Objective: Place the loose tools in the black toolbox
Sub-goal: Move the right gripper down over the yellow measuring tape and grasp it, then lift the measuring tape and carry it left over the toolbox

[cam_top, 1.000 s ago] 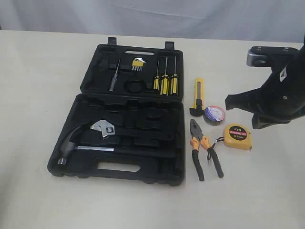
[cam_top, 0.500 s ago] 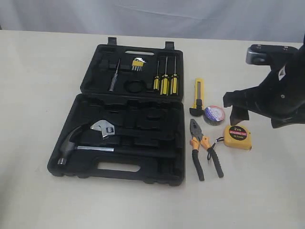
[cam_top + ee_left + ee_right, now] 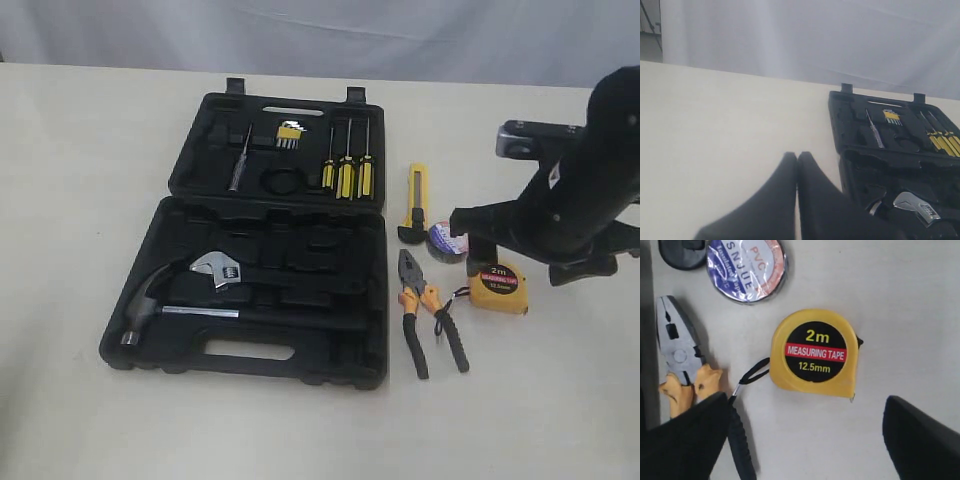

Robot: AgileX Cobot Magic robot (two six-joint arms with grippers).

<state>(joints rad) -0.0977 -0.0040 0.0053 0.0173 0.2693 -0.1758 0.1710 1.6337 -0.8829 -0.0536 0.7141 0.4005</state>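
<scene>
The right arm reaches in from the right side of the beige table (image 3: 80,420), its black wrist bent down over the loose tools. The right gripper (image 3: 527,262) stands wide open and holds nothing.

Nearest lie the pliers with orange-black handles (image 3: 430,315). Their long axis runs near to far, with the grey nose pointing far and the handles splayed toward the near edge.

Just right of them, the round yellow "2m" tape measure (image 3: 812,352) lies flat with its label up and its black strap trailing left toward the pliers. It sits below and between the spread fingers (image 3: 685,435), touching neither.

Farther and left of it, the black tape roll with white-blue label (image 3: 449,241) lies flat. The yellow-black utility knife (image 3: 415,203) lies just beside the roll, lengthwise near to far, with its black end nearer.

The open black toolbox (image 3: 330,365) sits to the left and holds a silver-headed hammer (image 3: 150,300), an adjustable wrench (image 3: 218,268) and three yellow-black screwdrivers (image 3: 346,175).

The left gripper (image 3: 796,159) has its fingers pressed together on nothing, over bare table beside the toolbox.
</scene>
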